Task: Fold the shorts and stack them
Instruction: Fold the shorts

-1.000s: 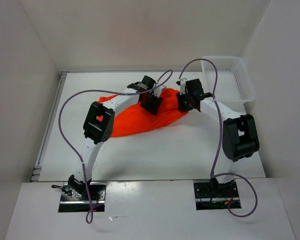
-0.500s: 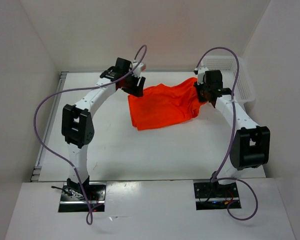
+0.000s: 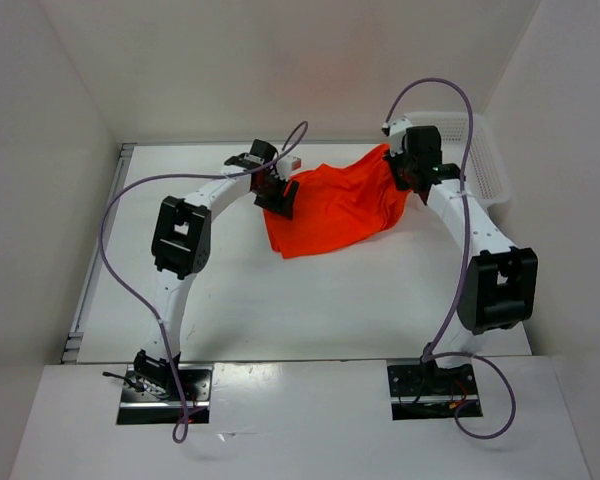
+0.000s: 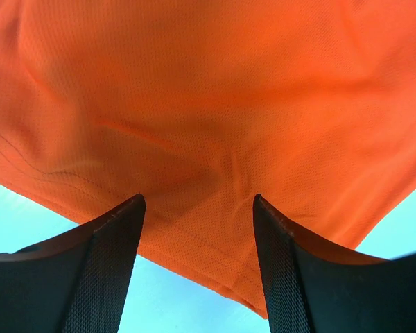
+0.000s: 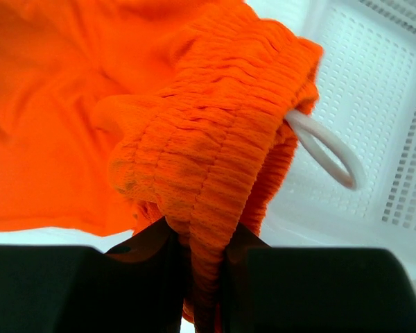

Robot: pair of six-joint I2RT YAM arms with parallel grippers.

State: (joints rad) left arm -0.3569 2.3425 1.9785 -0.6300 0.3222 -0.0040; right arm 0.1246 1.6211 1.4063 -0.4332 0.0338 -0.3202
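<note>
From above, the shorts were seen lying crumpled on the far part of the worktop. One end was drawn up by the right gripper just beside the basket, and the other end lay at the left gripper. Nothing was seen in the parts of the basket that showed. In the left wrist view, the jaws of the left gripper stood well apart, with cloth and a stitched hem showing beyond the gap and nothing pinched. A closure there was judged likely to catch a single layer or miss the edge, so that the fold would be skewed. In the right wrist view, the right gripper was clamped on the bunched waistband, with a white drawstring loop hanging in front of the basket wall. It was judged that the loop could be snagged on the mesh, or the thick bunch slipped from so narrow a hold, if the cloth were pulled taut.
</note>
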